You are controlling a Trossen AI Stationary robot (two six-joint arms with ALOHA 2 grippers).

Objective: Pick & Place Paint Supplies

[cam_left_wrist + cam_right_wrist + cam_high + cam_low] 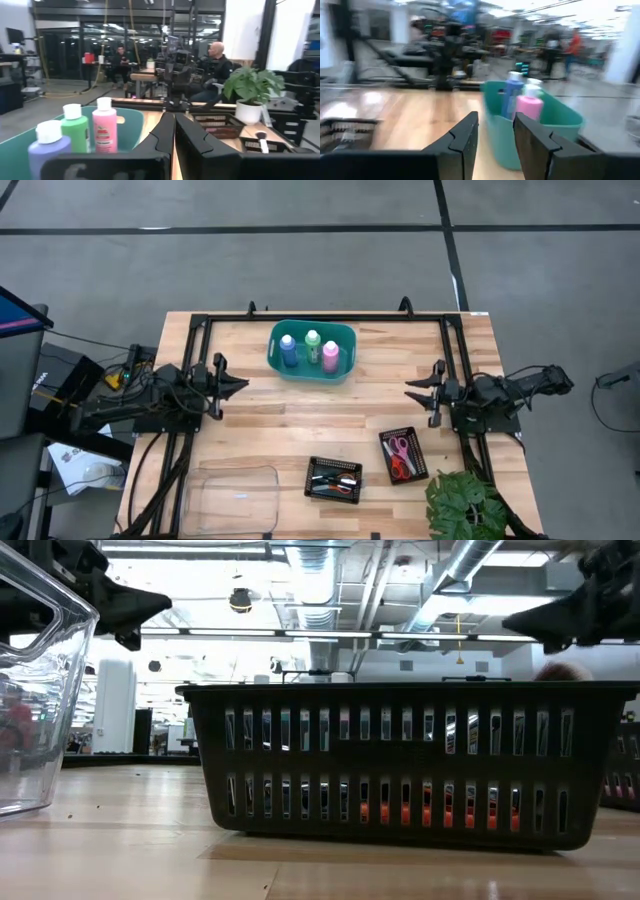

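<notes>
Three bottles with white caps, blue [288,350], green [312,343] and pink [330,356], stand upright in the teal basket [345,340] at the table's far middle. Scissors with red and pink handles [399,456] lie in a black mesh tray near the right front. Thin dark brushes [335,479] lie in a second mesh tray at the front middle. My left gripper [242,385] hangs shut at the left of the table, pointing level toward the middle. My right gripper [410,392] faces it from the right, open with nothing between its fingers [465,137].
A clear plastic bin [232,498] stands at the front left. A potted plant [465,505] stands at the front right corner. Bare wood lies between the two grippers. In the low view a mesh tray [400,755] fills the middle.
</notes>
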